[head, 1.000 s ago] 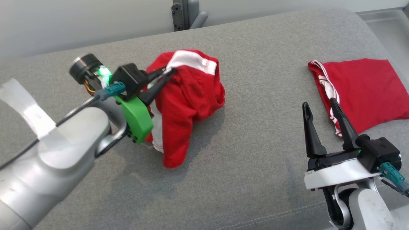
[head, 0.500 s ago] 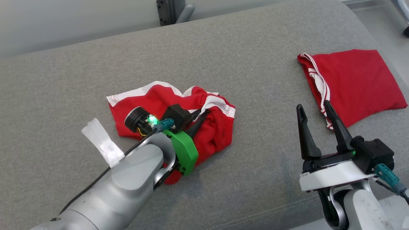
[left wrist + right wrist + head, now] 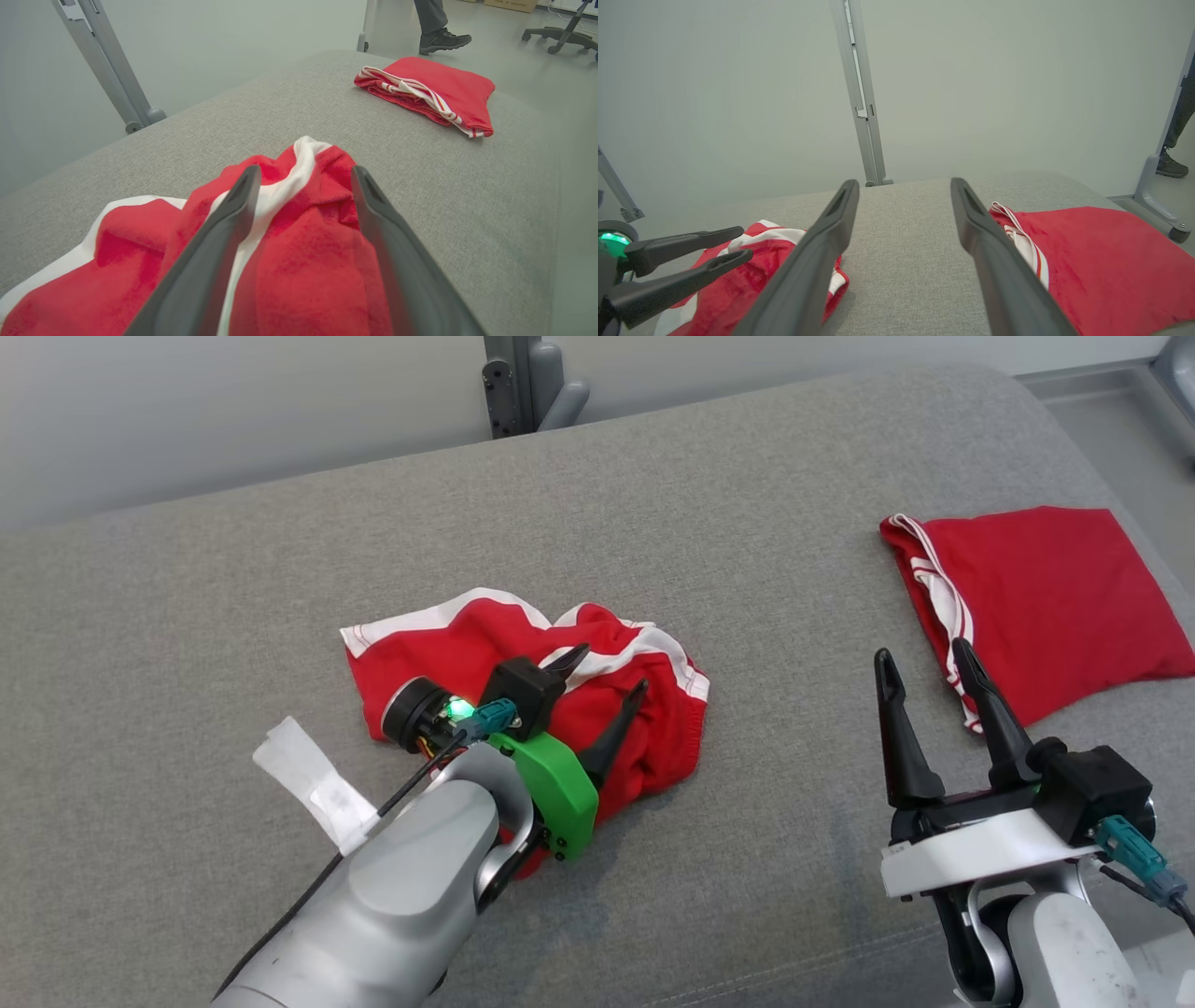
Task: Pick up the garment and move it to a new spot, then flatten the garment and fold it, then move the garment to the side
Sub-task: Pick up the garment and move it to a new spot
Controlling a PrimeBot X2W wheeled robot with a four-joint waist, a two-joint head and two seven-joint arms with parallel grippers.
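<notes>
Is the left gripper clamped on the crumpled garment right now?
No, the left gripper stands open, its fingers apart above the crumpled garment.

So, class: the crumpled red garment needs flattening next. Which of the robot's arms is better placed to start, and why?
Left. The left gripper hangs open directly over the crumpled garment; the right gripper is well off to the side, near the folded garment.

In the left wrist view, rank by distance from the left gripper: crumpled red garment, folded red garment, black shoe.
1. Crumpled red garment with white trim, under the left gripper.
2. Folded red garment, upper right, on the grey cushion.
3. Black shoe, on the floor beyond.
</notes>
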